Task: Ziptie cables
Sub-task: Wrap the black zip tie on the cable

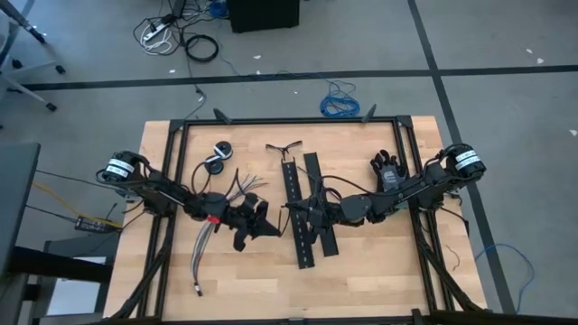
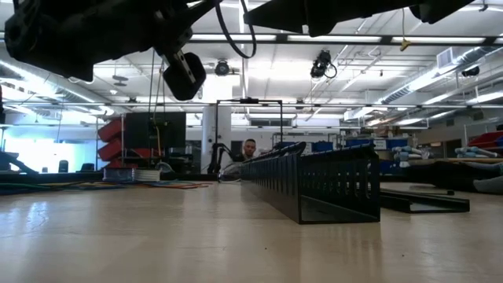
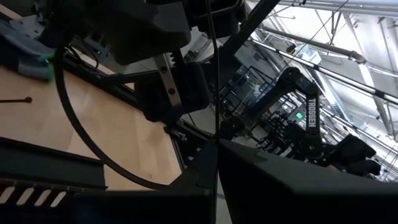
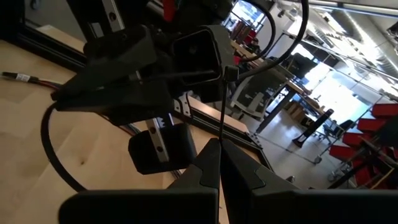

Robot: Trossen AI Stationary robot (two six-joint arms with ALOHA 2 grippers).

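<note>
On wooden table, cables run lengthwise, splayed far end; both grippers' jaws closed.

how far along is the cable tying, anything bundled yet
Nothing is tied yet: the cables lie loose and splayed on the table. In hand: the left gripper and right gripper meet above the table, both shut on a ziptie stretched between them. Left: looping it round the bundle and cinching it.

Loose grey-brown cables splayed on table, left side
</note>
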